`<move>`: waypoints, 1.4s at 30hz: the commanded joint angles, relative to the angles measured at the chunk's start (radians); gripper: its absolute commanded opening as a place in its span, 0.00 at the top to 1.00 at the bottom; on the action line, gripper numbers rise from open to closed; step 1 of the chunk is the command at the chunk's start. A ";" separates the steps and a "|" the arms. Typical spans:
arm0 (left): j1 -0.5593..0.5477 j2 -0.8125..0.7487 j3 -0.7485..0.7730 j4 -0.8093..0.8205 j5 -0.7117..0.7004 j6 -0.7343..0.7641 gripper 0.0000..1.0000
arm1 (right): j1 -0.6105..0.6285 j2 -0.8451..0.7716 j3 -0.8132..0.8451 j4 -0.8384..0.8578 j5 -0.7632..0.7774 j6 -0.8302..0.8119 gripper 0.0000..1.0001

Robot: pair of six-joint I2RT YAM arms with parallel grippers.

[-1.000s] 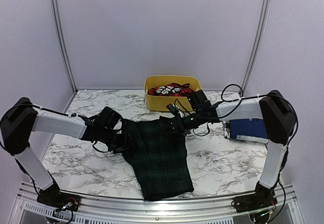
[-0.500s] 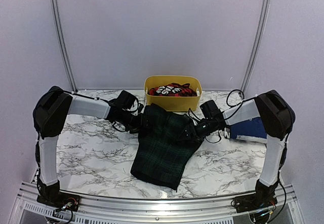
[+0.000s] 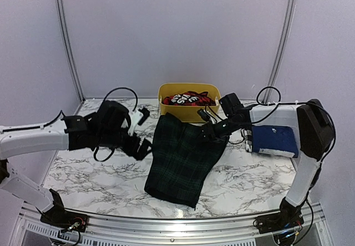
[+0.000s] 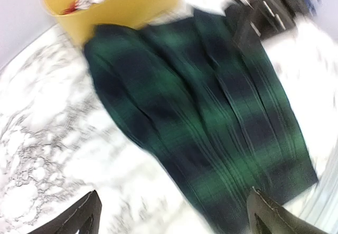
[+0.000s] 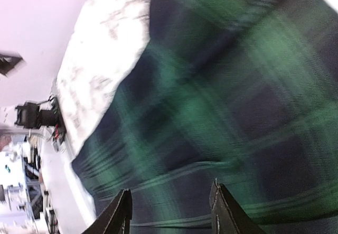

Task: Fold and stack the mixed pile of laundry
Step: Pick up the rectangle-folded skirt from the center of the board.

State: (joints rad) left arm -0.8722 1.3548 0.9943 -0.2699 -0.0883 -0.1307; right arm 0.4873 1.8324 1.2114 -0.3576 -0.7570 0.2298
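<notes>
The dark green-navy tartan garment (image 3: 180,157) lies spread across the middle of the table, slanting from the tub toward the front edge. My left gripper (image 3: 141,146) hangs just left of its edge, apart from the cloth and wide open. In the left wrist view the left gripper (image 4: 174,223) has nothing between its fingers. My right gripper (image 3: 213,129) hovers low over the garment's upper right corner. The right gripper (image 5: 171,215) has its jaws apart and only flat tartan (image 5: 211,112) shows beyond them. The red-and-black checked garment (image 3: 186,98) sits in the tub. The navy garment (image 3: 274,139) lies folded at the right.
The yellow plastic tub (image 3: 188,113) stands at the back centre, touching the tartan's top edge. Bare marble table (image 3: 94,174) shows at the left and front right. Curtain walls close in the back and sides. Cables loop above both wrists.
The tartan swung from reaching the front edge to slanting toward the tub. My left gripper let go of its left edge, opened wide and rose. The right gripper shifted slightly back.
</notes>
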 commanded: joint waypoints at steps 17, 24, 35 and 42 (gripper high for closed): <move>-0.540 0.147 -0.344 0.190 -0.702 0.486 0.01 | 0.261 0.074 -0.225 0.211 -0.108 0.113 0.55; -0.606 0.271 -0.356 0.450 -0.713 0.610 0.01 | 0.260 0.125 -0.278 0.230 -0.103 0.087 0.56; -0.623 0.421 -0.202 0.580 -0.594 0.650 0.03 | 0.259 0.133 -0.317 0.256 -0.125 0.074 0.56; -0.620 0.434 -0.147 0.566 -0.585 0.655 0.51 | 0.259 0.112 -0.306 0.208 -0.128 0.033 0.56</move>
State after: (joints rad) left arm -1.4868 1.7985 0.8127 0.2695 -0.6964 0.5232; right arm 0.7368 1.9141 0.9291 -0.0376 -0.9268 0.2985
